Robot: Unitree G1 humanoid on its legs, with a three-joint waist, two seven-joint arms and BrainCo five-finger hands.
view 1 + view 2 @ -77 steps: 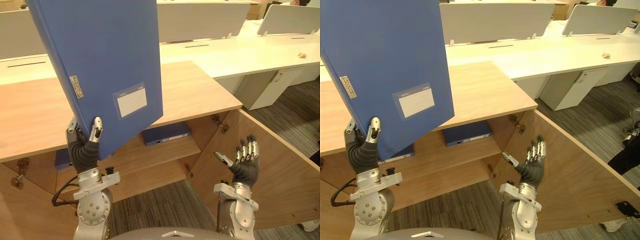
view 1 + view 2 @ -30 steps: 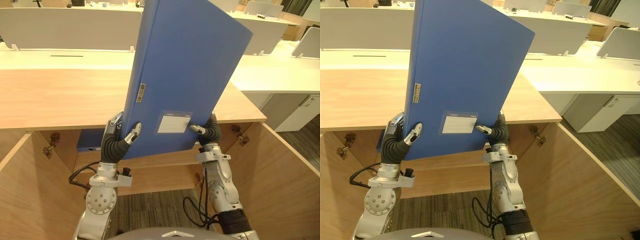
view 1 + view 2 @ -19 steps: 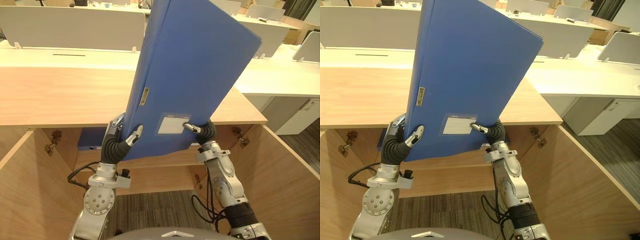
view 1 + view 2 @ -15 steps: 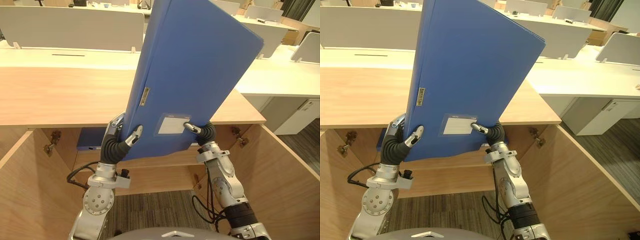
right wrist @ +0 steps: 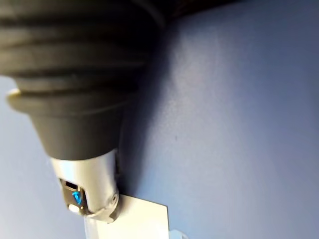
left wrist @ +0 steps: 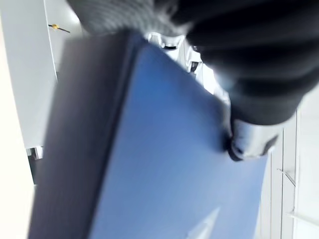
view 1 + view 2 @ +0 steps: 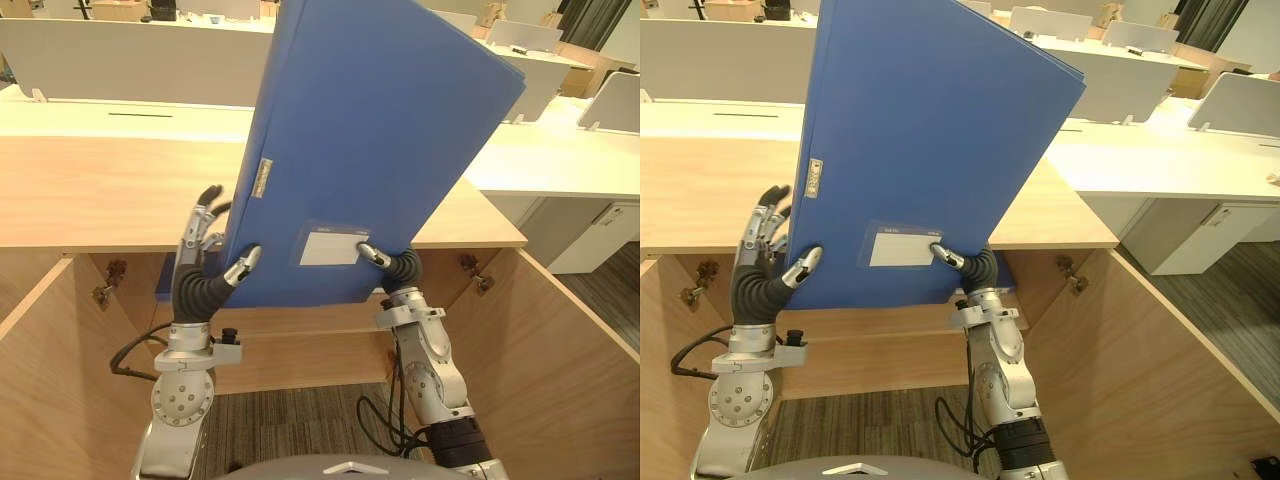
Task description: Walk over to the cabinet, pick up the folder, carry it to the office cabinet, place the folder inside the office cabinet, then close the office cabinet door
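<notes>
The folder point(image 7: 380, 140) is up in the centre of the frame, nearly on end, its long axis leaning toward the upper right, only its upper part above the top of the office cabinet point(image 7: 90, 200). The right hand point(image 7: 400, 268) has it: thumb clamped on the front face right beside the white label point(image 7: 328, 247), the rest tucked behind the lower edge. The left hand point(image 7: 198, 288), lower left, is slack, fingers point(image 7: 203, 215) straight up alongside the spine, just the thumb resting on the cover. The open shelf point(image 7: 300, 322) waits below, lower centre, between the swung-out doors point(image 7: 570, 340). My read: the folder must tip flat and drop, right hand leading.
</notes>
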